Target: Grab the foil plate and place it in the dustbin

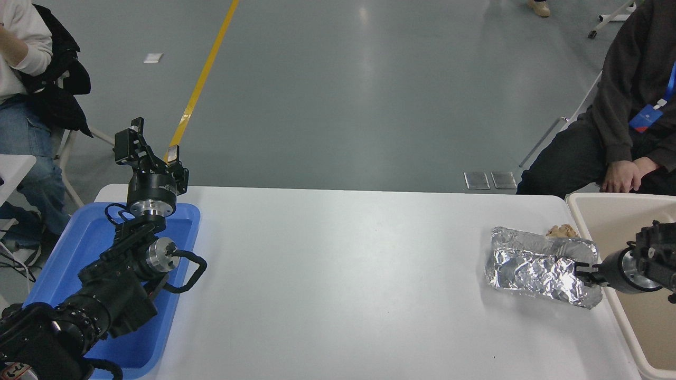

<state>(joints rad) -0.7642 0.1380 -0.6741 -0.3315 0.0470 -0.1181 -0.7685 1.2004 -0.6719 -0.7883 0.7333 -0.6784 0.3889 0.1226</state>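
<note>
Right gripper (580,273) clamped on the foil plate (533,266) beside the dustbin (581,211), left arm parked.

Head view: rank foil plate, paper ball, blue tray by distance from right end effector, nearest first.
From the right end effector:
1. Foil plate: touching it, at the table's right.
2. Paper ball: just behind the plate's far rim.
3. Blue tray: far left, under the parked left arm.

Paper ball (562,230) behind foil plate (533,266), possibly touching, dustbin (586,211) alongside
</note>
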